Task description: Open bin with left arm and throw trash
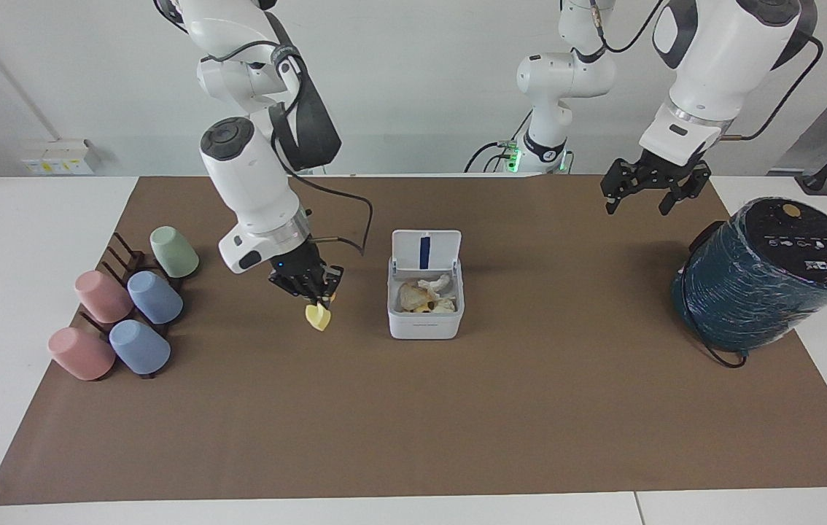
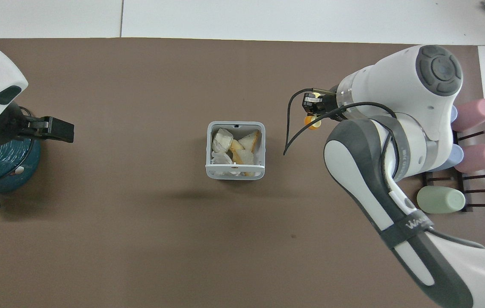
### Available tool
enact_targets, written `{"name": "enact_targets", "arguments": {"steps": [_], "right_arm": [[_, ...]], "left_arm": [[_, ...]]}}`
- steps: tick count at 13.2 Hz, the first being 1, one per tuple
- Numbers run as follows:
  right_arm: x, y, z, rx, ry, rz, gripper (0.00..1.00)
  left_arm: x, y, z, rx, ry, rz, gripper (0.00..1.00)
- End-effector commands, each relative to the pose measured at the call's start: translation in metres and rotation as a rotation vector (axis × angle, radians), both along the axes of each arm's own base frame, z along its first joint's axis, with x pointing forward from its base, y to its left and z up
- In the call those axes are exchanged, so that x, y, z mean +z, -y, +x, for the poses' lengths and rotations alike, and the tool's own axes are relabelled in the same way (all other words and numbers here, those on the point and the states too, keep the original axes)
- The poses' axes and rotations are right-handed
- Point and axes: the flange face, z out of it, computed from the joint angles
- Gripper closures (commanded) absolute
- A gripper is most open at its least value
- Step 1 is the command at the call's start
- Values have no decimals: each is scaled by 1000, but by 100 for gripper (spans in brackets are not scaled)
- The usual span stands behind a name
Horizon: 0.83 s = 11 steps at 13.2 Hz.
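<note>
I see a white bin [image 1: 424,306] with a blue strip inside its raised lid, on a brown mat [image 1: 413,408] over the white table [image 1: 12,292]. Toward the right arm's end from the bin I see a yellow block [image 1: 318,316], then pink, blue and pale green cups [image 1: 129,306]. Toward the left arm's end stands a dark teal cylinder [image 1: 763,281] with a black top.

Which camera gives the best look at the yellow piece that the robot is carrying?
The facing view: the yellow block hangs in plain sight below the right gripper, beside the bin. The overhead view shows only a sliver of it under the gripper.
</note>
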Motion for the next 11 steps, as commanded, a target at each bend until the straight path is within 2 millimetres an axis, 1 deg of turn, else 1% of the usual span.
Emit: {"name": "enact_targets", "arguments": {"steps": [1,4,6,8,9,10,11], "right_arm": [[-1,-51,-9,-79,-21,97,100],[-1,-91,-27,-136,-55,167,100],[-15,-115,-36,-167,-84,181,100],[-29,-116,-40,-179,-114,173,100],[-33,-124,-47,-175,-131,185,100],[-35,-126,-49,-176,-139,188,100],[-36,-126,-50,-177,-140,187,96]], "left_arm": [[1,-5,-7,11,15,-15,0],[2,-5,-7,14,21,-12,0],[1,-5,-6,21,21,-12,0],[1,-6,-6,20,24,-12,0],[1,-7,-6,20,23,-12,0],[1,-7,-6,20,26,-12,0],[0,-7,-6,18,26,-12,0]]}}
